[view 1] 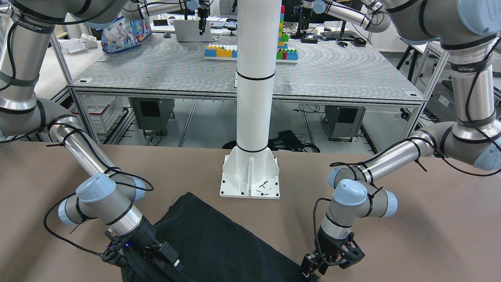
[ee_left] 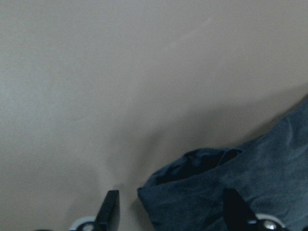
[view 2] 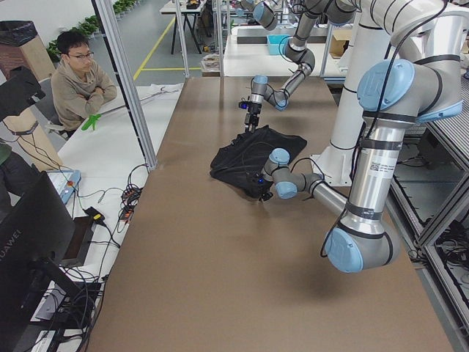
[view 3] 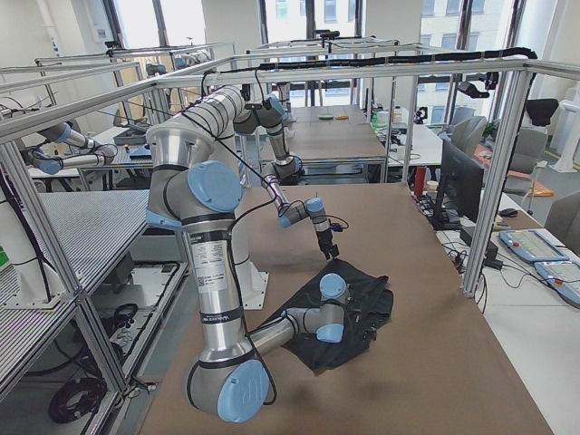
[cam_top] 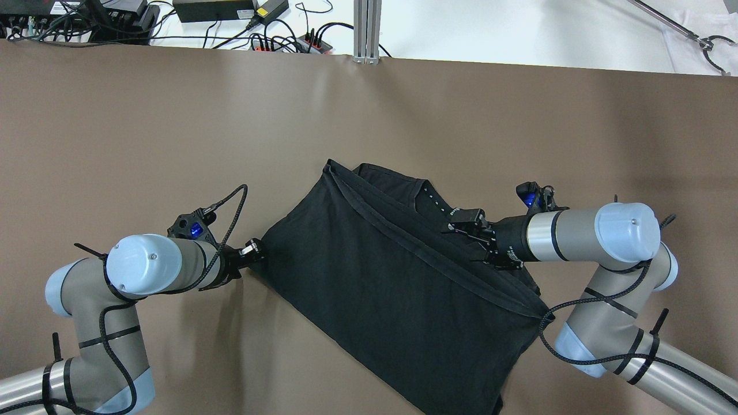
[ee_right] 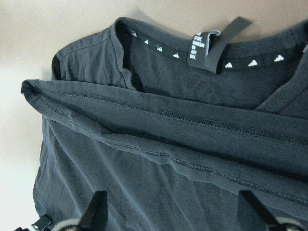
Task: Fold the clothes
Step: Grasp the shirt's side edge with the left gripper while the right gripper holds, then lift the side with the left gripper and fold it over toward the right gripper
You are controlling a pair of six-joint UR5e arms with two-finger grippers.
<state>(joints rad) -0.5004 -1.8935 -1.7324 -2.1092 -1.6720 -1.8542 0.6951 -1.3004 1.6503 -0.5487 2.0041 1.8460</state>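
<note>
Starting at the left gripper (cam_top: 253, 251): its two fingers (ee_left: 110, 211) stand wide apart with nothing clamped. One corner of the black garment (cam_top: 398, 282) sits right between them, just ahead of the tips. That corner is puffed open a bit, so you can see two layers with a dark gap between them. Off to that gripper's left there's only brown table (cam_top: 173, 127), matte and smooth.

The garment runs from that gripper across to the other one. It's lying mostly flat on the table as a slanted rough rectangle. It looks like thin jersey knit with a soft sheen and a few shallow wrinkles.

My guess is it's very light and totally limp, with no stiffness to lean on, and it'll probably slide easily on that tabletop. I'd pinch the corners or the stitched hem (ee_right: 192, 120), since the doubled band gives more to bite on than a single layer. At that open corner I'd make sure both layers are in the pinch.

The right gripper (cam_top: 458, 223) is spread open too, holding nothing, fingers (ee_right: 96, 211) apart over the fabric. I can't tell if the tips touch it. The hem band crosses just ahead of its tips. Beyond that is the neckline (ee_right: 159, 45) with small white logos and a grey hang loop (ee_right: 214, 43).
</note>
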